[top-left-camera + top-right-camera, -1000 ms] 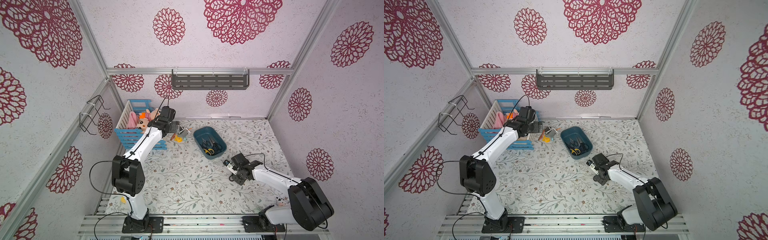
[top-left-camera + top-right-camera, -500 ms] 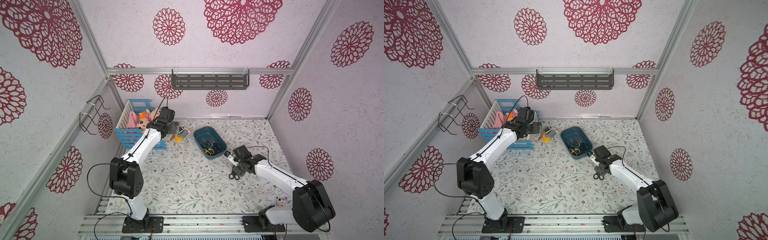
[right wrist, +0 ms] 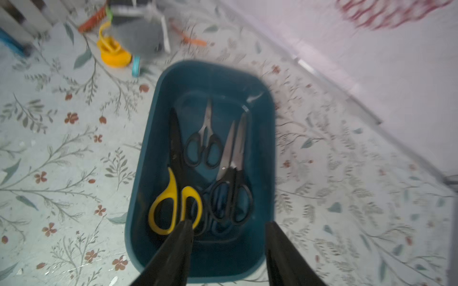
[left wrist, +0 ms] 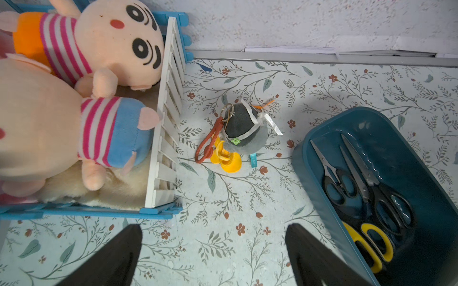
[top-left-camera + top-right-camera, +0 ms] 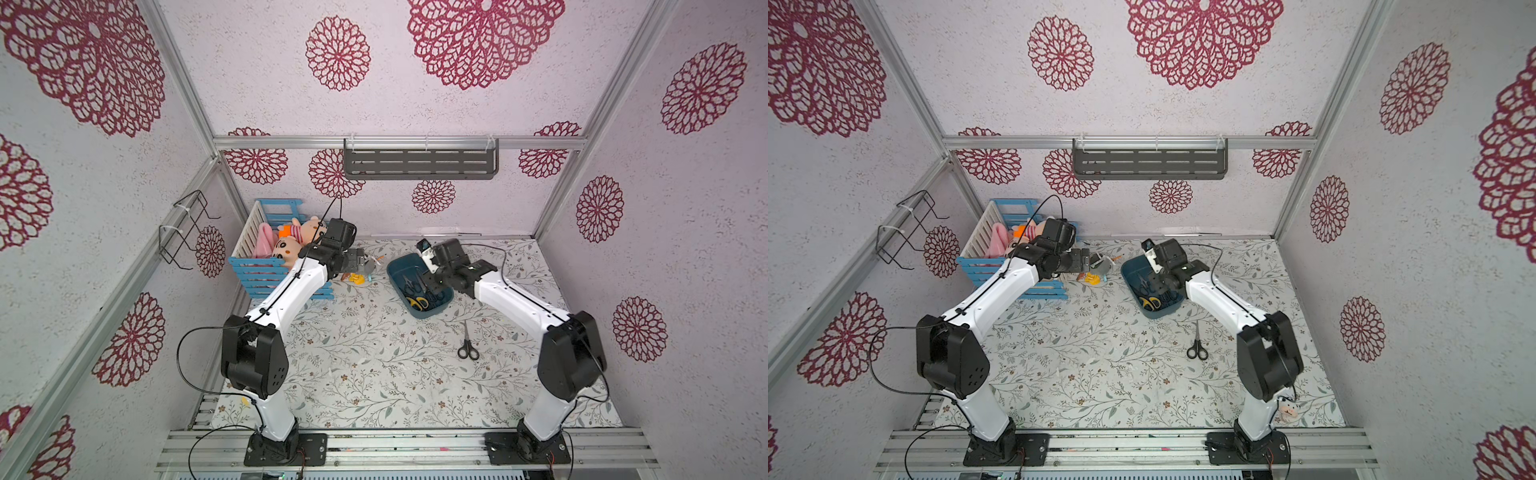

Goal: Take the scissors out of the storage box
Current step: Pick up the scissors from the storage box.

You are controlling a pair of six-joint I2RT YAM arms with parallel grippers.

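Right tool [image 3: 229, 224] now over storage box [image 3: 142, 173] (scissors [image 3: 171, 188] inside).

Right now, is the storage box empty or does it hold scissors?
Not empty: the storage box holds several pairs, the yellow-handled scissors among them; one black pair lies outside.

Both arms wear glossy white shells, left arm [image 5: 291, 291] and right arm [image 5: 515, 303]; chunky black joint housings [image 5: 257, 365] dotted with holes, thin black cables [image 5: 178, 358] looping out, black base plates [image 5: 309, 451] screwed down, black tool fingers [image 4: 111, 260].
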